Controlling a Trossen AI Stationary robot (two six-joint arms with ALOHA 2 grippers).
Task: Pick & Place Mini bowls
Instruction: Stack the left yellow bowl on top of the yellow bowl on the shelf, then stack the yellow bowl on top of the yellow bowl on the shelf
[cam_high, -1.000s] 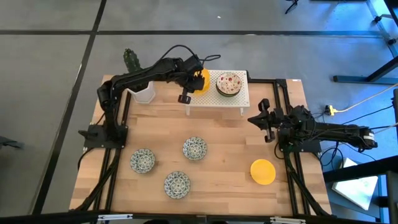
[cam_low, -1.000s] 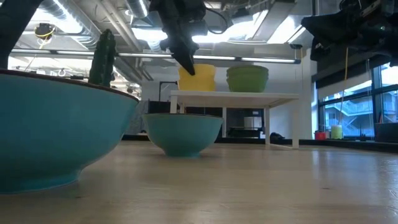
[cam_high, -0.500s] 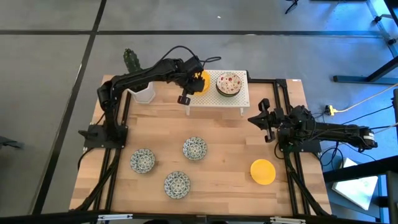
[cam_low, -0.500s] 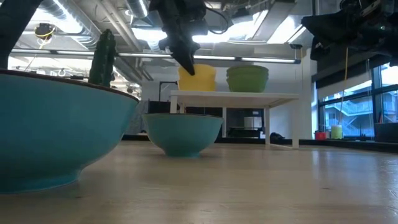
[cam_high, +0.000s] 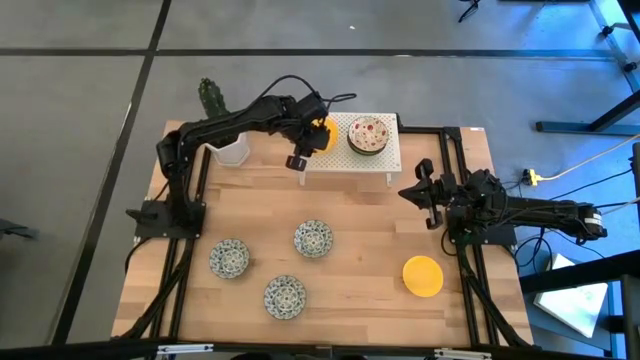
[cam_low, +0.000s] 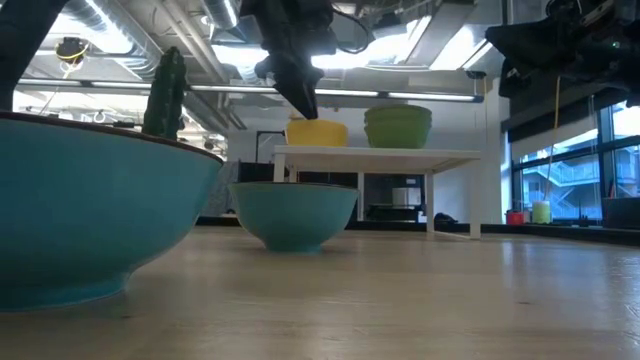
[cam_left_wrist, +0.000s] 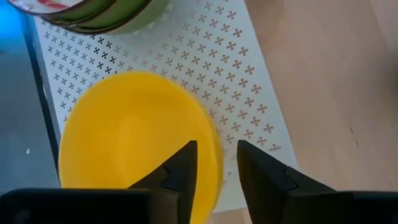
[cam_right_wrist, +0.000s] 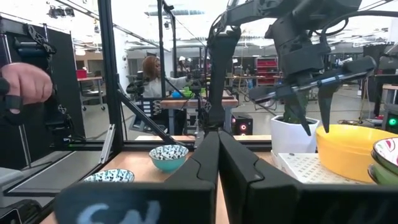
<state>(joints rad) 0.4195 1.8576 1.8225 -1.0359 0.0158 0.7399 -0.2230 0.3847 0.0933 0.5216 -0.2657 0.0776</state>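
Hovering over the white perforated shelf (cam_high: 350, 160) at the table's far edge, the left gripper (cam_left_wrist: 216, 168) has its two fingers parted, straddling the rim of a yellow mini bowl (cam_left_wrist: 130, 134) that sits on the shelf; whether the fingers touch that rim cannot be told. Beside that bowl on the shelf stands a stack of green bowls topped by a cream bowl with reddish floral pattern (cam_high: 368, 135). To the shelf's left stands a white pot (cam_high: 230, 150) with a cactus (cam_high: 210, 97). In front of the shelf, on the wooden table (cam_high: 370, 240), lie three white bowls with blue-green pattern (cam_high: 313, 238), and further right a second yellow bowl (cam_high: 423, 276) stands apart. The right gripper (cam_high: 425, 195) waits right of the shelf, above the table, fingers pressed together and holding nothing.
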